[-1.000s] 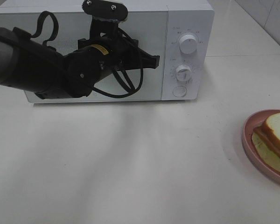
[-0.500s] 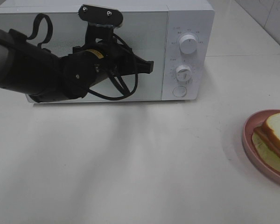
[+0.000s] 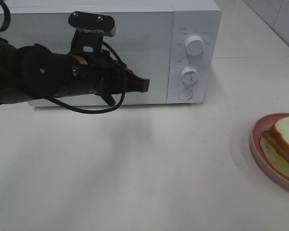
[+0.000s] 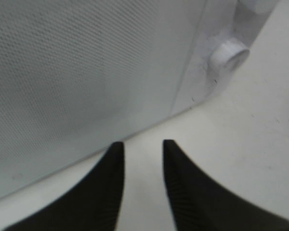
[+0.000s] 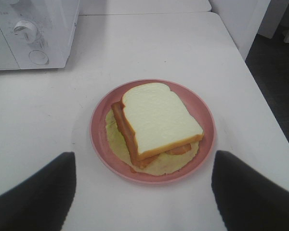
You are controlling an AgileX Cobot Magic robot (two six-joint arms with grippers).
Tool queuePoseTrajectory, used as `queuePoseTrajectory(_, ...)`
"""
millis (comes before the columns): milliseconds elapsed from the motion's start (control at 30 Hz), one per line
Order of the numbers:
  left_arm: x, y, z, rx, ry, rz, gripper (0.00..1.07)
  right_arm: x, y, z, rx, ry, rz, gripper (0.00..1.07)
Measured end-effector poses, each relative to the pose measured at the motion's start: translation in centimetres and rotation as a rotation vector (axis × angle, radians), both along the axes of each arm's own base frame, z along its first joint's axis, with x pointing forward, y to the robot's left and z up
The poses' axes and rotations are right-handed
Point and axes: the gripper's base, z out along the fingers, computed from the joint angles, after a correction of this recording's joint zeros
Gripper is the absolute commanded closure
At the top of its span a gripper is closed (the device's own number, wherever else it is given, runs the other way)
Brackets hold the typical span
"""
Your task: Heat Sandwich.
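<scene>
Now, both sets of jaws empty, sandwich [image 5: 156,124] on its plate.
Left jaws [image 4: 142,159] stand slightly parted, holding nothing, just before the microwave [image 3: 135,29] door's lower edge; right jaws [image 5: 143,192] spread wide, the sandwich at 12 o'clock between and beyond them. It rests on a pink plate [image 5: 98,139] on the desk [image 3: 135,168], at 4 o'clock from the microwave, well apart from the left jaws.

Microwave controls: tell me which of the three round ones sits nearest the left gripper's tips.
The flat round button at the bottom of the panel, below both knobs. It sits lowest, about level with the left gripper; the two ridged knobs stand higher up.
</scene>
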Motion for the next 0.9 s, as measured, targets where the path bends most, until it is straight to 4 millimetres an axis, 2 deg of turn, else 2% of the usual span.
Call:
queuePoseTrajectory(33, -0.6, 0.1, 0.3, 0.009, 0.050, -0.029, 0.12, 0.0, 0.0, 0.0, 0.000, 0.000, 0.000, 0.32)
queuePoseTrajectory(67, -0.6, 0.1, 0.3, 0.009, 0.050, -0.029, 0.12, 0.0, 0.0, 0.0, 0.000, 0.000, 0.000, 0.32)
queuePoseTrajectory(100, -0.9, 0.1, 0.4, 0.012, 0.073, -0.043, 0.05, 0.0, 0.0, 0.0, 0.000, 0.000, 0.000, 0.32)
queuePoseTrajectory(200, -1.8, 0.1, 0.6, 0.040, 0.154, -0.100, 0.09, 0.0, 0.0, 0.0, 0.000, 0.000, 0.000, 0.32)
queuePoseTrajectory(567, -4.8, 1.2, 0.9, 0.237, 0.363, -0.320, 0.09, 0.0, 0.0, 0.0, 0.000, 0.000, 0.000, 0.32)
queuePoseTrajectory(700, -4.9, 3.6, 1.4, 0.257, 0.514, -0.298, 0.09, 0.0, 0.0, 0.0, 0.000, 0.000, 0.000, 0.32)
queuePoseTrajectory(733, -4.9, 3.6, 1.4, 0.257, 0.514, -0.298, 0.09, 0.0, 0.0, 0.0, 0.000, 0.000, 0.000, 0.32)
queuePoseTrajectory(833, -4.6, 6.2, 2.4, 0.247, 0.608, -0.242, 0.09, 0.0, 0.0, 0.0, 0.000, 0.000, 0.000, 0.32)
queuePoseTrajectory(900, -4.5, 6.8, 2.7, 0.244, 0.621, -0.233, 0.09, 0.0, 0.0, 0.0, 0.000, 0.000, 0.000, 0.32)
